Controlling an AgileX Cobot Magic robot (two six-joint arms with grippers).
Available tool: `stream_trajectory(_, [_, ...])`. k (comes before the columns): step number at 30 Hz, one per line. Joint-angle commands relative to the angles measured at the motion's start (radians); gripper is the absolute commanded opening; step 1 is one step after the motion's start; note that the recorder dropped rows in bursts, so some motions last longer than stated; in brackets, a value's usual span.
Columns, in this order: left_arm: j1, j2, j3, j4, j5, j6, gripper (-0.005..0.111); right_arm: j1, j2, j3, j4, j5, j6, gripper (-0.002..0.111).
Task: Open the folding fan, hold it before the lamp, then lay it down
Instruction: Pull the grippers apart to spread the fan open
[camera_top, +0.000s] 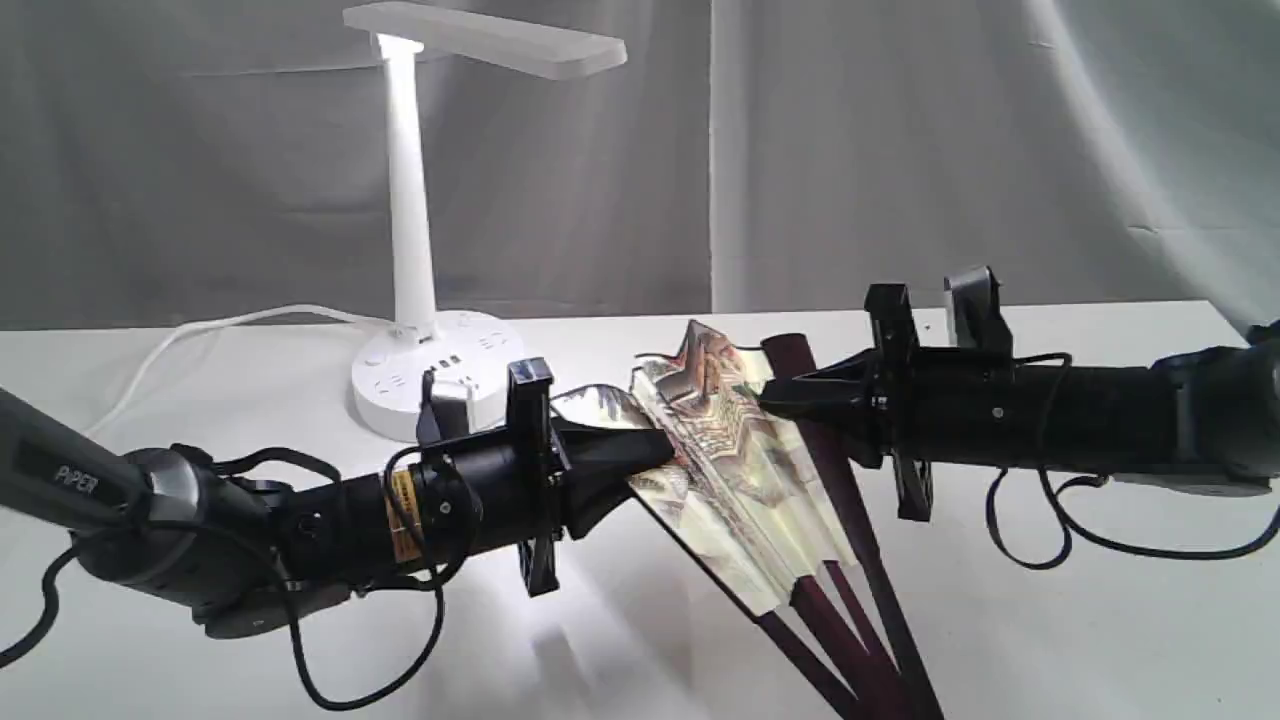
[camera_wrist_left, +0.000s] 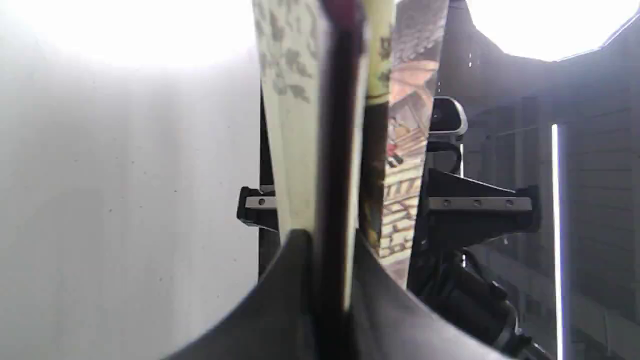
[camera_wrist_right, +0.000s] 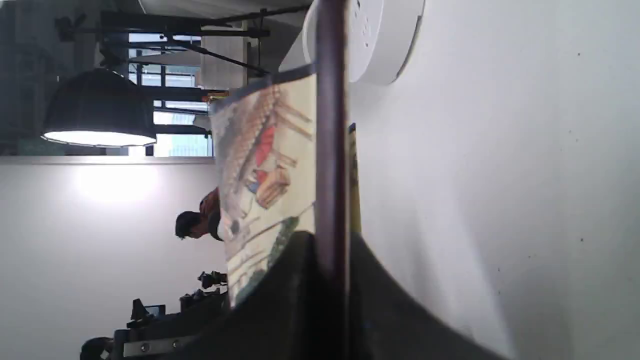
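Table (camera_top: 1050, 620) is the biggest thing here, white and wide, and it carries the rest. The lamp (camera_top: 408, 200) stands at the back of it, tall and white, with a flat head and a round base.

The folding fan (camera_top: 740, 470) is near the lamp, in front of its base and a little to the right of it in the exterior view. It is only partly open. A few painted folds have spread out, but most of the paper is bunched up, and the dark sticks run close together away from the lamp. I cannot tell if its far end touches the table.

The left gripper (camera_top: 650, 455) is on the lamp's side of the fan, clamped tight on one outer edge. The right gripper (camera_top: 775, 395) is on the side away from the lamp, and its jaws are pinched on the dark outer stick.

So I think the first job, opening the fan, has begun but is not done. The two sides need pulling wider apart. Holding it up before the lamp is not yet done, and neither is laying it down.
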Motion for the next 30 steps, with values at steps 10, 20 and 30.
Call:
stream_trajectory(10, [0.006, -0.015, 0.001, -0.159, -0.005, 0.005, 0.0, -0.066, -0.001, -0.003, 0.005, 0.029, -0.024, 0.0])
stream_trajectory(20, [0.006, -0.015, 0.001, -0.24, -0.005, 0.04, 0.0, -0.144, -0.001, -0.001, 0.005, 0.03, -0.024, 0.0])
stream_trajectory(30, [0.006, -0.015, 0.001, -0.266, -0.005, 0.062, 0.0, -0.149, -0.001, -0.001, 0.005, 0.017, -0.018, 0.0])
